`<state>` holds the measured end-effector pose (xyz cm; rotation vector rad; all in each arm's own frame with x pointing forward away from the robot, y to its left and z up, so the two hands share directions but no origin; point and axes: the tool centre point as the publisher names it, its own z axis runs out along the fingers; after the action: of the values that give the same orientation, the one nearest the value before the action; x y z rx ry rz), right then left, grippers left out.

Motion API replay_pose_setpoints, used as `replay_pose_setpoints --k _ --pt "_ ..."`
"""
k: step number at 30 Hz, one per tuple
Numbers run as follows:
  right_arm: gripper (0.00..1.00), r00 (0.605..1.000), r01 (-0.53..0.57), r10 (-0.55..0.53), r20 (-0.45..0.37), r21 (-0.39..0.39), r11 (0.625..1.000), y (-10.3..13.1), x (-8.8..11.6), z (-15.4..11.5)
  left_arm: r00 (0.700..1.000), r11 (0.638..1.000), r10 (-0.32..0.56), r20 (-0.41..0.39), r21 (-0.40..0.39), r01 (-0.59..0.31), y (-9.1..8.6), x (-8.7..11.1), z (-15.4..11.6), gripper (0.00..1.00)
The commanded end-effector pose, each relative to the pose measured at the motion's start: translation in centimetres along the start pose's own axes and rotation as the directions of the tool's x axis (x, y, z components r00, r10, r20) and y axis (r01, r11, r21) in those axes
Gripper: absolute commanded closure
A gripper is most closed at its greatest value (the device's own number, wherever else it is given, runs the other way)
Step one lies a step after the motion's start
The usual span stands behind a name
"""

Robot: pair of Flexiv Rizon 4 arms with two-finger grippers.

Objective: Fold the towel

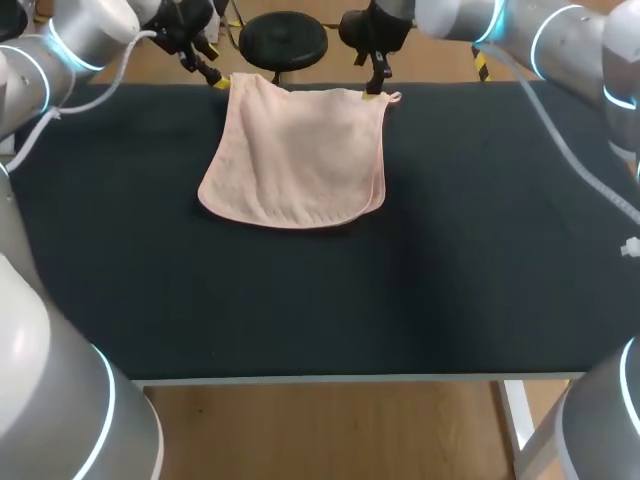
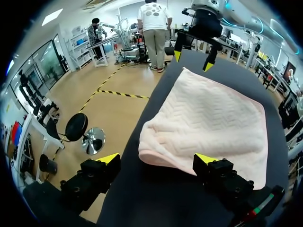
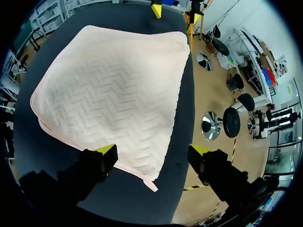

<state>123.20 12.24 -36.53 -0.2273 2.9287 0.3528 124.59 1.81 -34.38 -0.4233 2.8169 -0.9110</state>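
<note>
Towel and tools at the far edge of the bench [image 1: 480,250]. The pale pink towel [image 1: 300,155] lies flat, already doubled, with layered edges showing at its near right corner. Its far edge runs along the bench's far edge, left of the middle, and the cloth stretches from there toward the bench's centre.

The left tool [image 1: 218,80] stands at the towel's far left corner and the right tool [image 1: 376,92] at its far right corner. Both have fingers spread wide and pinch nothing. In each wrist view the corner lies just ahead of and between the yellow tips, untouched.

Key relation: the line joining the tools is parallel to the towel's far edge, and the whole towel lies on their near side. Each arm is nearest its own corner, so a further fold would probably start from these two corners.
</note>
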Motion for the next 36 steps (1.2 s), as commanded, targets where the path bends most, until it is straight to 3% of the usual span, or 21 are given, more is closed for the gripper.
replay_pose_setpoints --k 1,9,19,36 --pt "0.0 1.0 -0.012 0.011 0.026 0.017 1.0 -0.2 2.5 -2.1 0.998 1.0 -0.003 0.055 -0.004 0.004 0.4 2.8 -2.5 0.0" --pt "0.0 0.996 -0.085 0.084 0.01 0.027 0.996 -1.4 2.2 -1.7 0.998 1.0 -0.001 0.055 -0.02 0.002 -0.4 0.5 -0.4 0.0" --pt "0.0 0.995 -0.096 0.096 -0.032 0.012 0.995 -1.2 1.0 0.0 1.0 0.999 0.006 0.009 -0.053 -0.005 -1.9 -3.0 3.3 0.0" --pt "0.0 0.986 -0.151 0.151 -0.069 0.003 0.988 -2.2 1.9 2.3 0.998 0.994 -0.006 -0.063 -0.112 -0.001 -0.5 -5.2 6.7 0.0"
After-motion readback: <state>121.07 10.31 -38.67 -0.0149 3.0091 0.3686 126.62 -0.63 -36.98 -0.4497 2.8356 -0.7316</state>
